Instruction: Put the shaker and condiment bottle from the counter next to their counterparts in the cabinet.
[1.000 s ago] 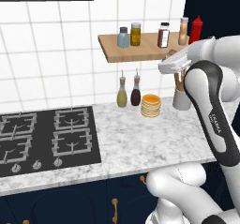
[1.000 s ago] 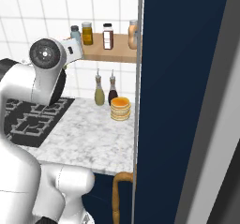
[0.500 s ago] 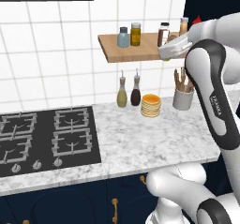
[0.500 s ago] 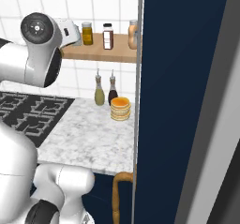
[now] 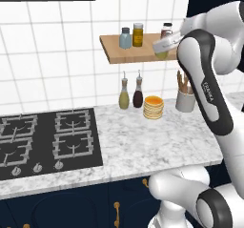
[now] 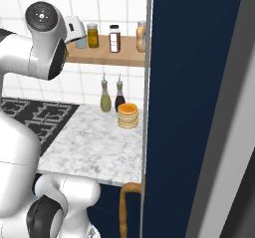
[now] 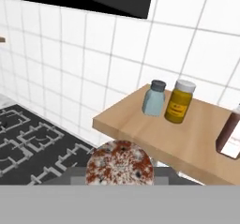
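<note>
Above the plank cabinet (image 7: 197,143), the claw (image 7: 120,169) grips the speckle-capped round shaker (image 7: 120,166).

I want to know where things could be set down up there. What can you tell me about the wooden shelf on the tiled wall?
The shelf is a flat, open plank of light wood with no doors or sides. It is fixed level to the white tiled wall above the marbled counter. Standing upright on it, left to right, are a pale blue jar, a yellow jar, a brown jar with a white label and an orange-tan bottle. Its front left part is bare wood.
</note>
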### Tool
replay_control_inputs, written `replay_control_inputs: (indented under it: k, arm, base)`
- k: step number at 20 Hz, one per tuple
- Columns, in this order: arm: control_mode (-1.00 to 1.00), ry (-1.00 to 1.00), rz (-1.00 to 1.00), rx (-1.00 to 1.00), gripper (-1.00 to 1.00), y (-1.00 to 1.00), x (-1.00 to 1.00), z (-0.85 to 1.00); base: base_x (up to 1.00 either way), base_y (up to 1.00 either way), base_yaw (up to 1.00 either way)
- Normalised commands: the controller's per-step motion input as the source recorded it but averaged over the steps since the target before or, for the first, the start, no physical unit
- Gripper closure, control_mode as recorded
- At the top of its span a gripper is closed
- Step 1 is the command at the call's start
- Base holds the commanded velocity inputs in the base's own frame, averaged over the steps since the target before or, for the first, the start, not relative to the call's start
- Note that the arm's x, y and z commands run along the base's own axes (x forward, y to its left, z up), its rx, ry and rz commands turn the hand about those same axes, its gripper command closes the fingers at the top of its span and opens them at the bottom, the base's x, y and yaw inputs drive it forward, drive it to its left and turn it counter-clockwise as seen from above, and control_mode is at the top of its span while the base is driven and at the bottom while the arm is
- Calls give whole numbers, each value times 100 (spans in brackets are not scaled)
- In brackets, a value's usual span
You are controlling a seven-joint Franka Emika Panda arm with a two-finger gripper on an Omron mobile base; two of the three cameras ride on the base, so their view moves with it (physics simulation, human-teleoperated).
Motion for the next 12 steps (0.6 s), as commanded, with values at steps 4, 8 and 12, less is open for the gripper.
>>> replay_control_inputs:
  k: [4,8,12]
  arm:
    - [-100,0,-3,-2,100,0,9,0]
    - [-100,0,-9,-3,100,0,7,0]
    - [-100,-3,-9,-2,100,0,2,0]
  base:
    - [0,0,0]
    - [0,0,0]
    - [0,0,0]
